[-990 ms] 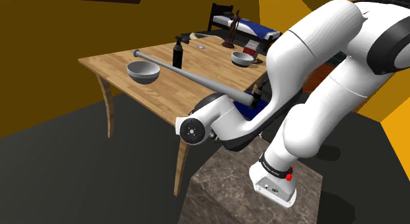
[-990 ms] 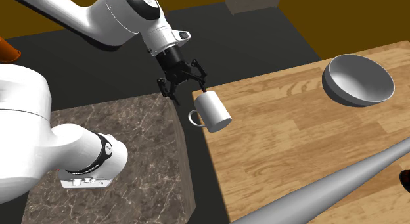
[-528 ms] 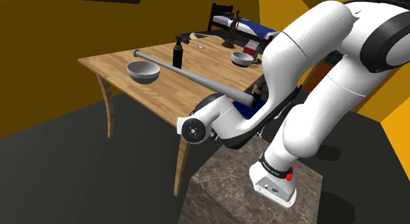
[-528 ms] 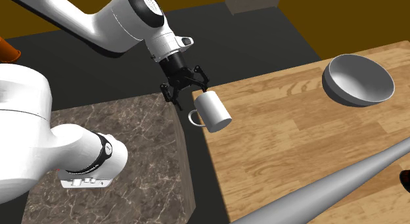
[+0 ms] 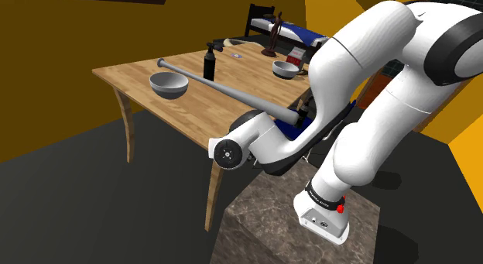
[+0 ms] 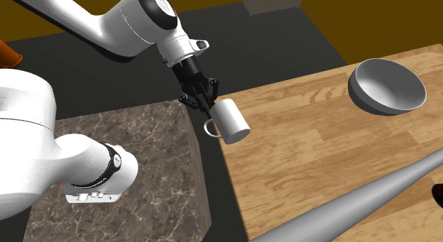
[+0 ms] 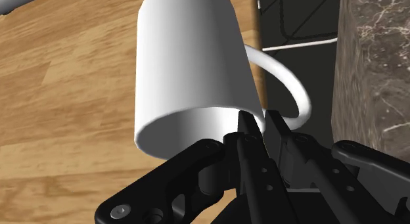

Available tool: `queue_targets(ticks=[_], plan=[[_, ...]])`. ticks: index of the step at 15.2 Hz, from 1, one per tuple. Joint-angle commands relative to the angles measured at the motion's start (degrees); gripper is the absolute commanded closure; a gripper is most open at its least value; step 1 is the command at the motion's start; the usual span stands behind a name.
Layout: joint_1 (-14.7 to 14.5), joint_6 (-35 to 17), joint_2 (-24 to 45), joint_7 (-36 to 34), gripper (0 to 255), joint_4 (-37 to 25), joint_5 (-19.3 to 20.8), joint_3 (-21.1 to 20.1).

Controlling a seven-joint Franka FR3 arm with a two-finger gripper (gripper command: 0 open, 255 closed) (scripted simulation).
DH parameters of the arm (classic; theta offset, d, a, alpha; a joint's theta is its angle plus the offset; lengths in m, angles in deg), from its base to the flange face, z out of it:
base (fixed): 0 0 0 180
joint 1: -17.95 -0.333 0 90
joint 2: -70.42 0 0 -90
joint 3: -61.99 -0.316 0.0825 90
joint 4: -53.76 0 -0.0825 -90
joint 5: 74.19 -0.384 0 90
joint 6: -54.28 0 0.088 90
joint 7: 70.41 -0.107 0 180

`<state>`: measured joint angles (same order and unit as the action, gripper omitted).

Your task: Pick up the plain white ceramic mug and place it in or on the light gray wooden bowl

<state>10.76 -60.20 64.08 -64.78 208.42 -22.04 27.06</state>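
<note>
Your gripper [image 7: 258,124] is pinched shut on the white mug's [image 7: 190,65] rim, right beside the handle, at the wooden table's [image 6: 319,155] corner next to the stand. Lift slowly: so narrow a pinch may let it swing. Then carry it level to the grey bowl [image 6: 387,88], clear of the baseball bat [image 6: 369,198].

Glossy white arm [image 5: 387,77] with dark joint bands, red dot [image 5: 340,209] near base, all-black pincer [image 6: 205,104]

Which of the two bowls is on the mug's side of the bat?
The grey bowl at the shoulder view's left, same side as the mug; the other bowl sits across the bat.
</note>
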Motion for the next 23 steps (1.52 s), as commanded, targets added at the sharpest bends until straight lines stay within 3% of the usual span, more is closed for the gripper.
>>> queue_targets(ticks=[1,5,23], plan=[[0.0,-0.02,0.01,0.0,255,0.0,0.01,0.01],[0.01,-0.02,0.02,-0.01,255,0.0,0.02,0.01],[-3.9,5.19,-16.43,17.08,255,-0.83,-10.69,3.06]])
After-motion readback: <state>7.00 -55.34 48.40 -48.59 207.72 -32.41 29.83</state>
